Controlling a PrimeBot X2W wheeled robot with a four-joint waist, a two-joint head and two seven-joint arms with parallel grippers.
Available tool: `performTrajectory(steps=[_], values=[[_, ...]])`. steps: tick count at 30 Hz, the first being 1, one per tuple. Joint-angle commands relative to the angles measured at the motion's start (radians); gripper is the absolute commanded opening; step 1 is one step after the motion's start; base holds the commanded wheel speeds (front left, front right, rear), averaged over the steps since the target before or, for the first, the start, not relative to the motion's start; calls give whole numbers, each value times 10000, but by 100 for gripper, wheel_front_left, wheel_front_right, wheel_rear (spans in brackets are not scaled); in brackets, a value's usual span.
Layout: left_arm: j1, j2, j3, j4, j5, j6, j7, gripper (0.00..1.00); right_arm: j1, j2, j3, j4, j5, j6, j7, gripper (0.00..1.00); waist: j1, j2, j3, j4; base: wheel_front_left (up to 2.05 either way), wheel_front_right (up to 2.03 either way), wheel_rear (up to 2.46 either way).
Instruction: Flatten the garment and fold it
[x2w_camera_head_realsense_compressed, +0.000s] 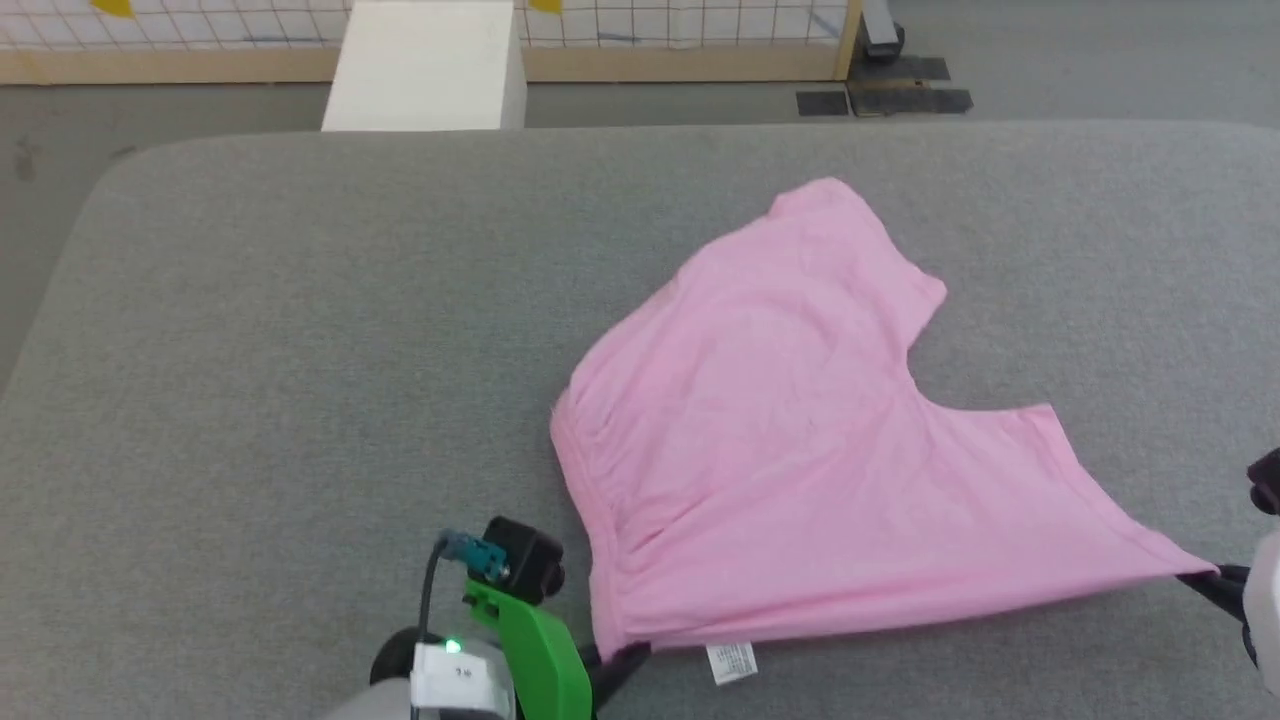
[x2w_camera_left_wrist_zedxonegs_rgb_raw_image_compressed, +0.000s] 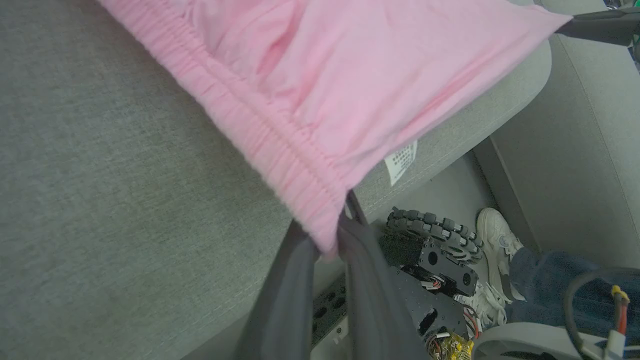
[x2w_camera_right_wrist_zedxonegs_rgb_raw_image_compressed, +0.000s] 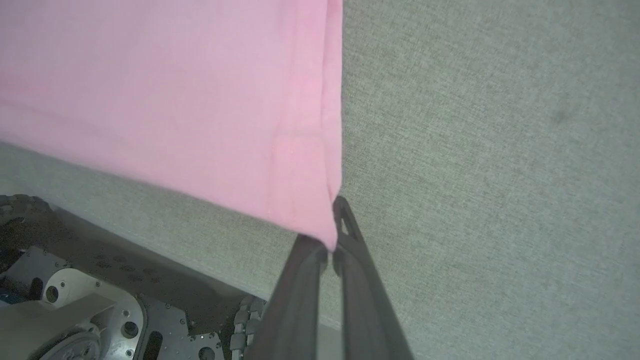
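Observation:
The garment (x2w_camera_head_realsense_compressed: 800, 430), light pink shorts, lies spread on the grey padded table (x2w_camera_head_realsense_compressed: 250, 380), waistband toward the left, one leg reaching far and the other to the right. Its near edge is pulled taut between my two grippers. My left gripper (x2w_camera_head_realsense_compressed: 625, 655) is shut on the near end of the gathered waistband (x2w_camera_left_wrist_zedxonegs_rgb_raw_image_compressed: 280, 150), close to the white care label (x2w_camera_head_realsense_compressed: 731, 662). In the left wrist view the left gripper (x2w_camera_left_wrist_zedxonegs_rgb_raw_image_compressed: 327, 240) pinches that corner. My right gripper (x2w_camera_head_realsense_compressed: 1205, 577) is shut on the hem corner of the near leg; in the right wrist view the right gripper (x2w_camera_right_wrist_zedxonegs_rgb_raw_image_compressed: 332, 240) clamps the pink hem (x2w_camera_right_wrist_zedxonegs_rgb_raw_image_compressed: 330, 125).
A white box (x2w_camera_head_realsense_compressed: 425, 65) stands on the floor beyond the table's far edge, before a wood-framed grid panel (x2w_camera_head_realsense_compressed: 650, 40). Below the table's near edge I see the robot base with a treaded wheel (x2w_camera_left_wrist_zedxonegs_rgb_raw_image_compressed: 435, 232) and a person's white shoe (x2w_camera_left_wrist_zedxonegs_rgb_raw_image_compressed: 497, 235).

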Motion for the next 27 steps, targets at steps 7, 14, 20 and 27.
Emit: performTrajectory(steps=[7,14,20,27], values=[[134,137,5,-411,174,441,-203,0,498,-81,-1415,-760,22,-23,-489,0,1,-1,-21,453,0,0,0],[-595,-118,221,-692,299,522,-110,0,-23,10,-2598,-1465,-267,-23,-318,0,1,-1,467,941,0,0,0],[-1653,-407,417,-964,460,423,143,0,-1217,263,-3458,-1849,-802,-23,447,0,1,-1,1463,1513,0,0,0],[-3002,-740,693,-915,558,82,411,0,-3236,882,-3704,-1443,-1740,-23,1661,0,1,-1,2668,2270,0,0,0]])
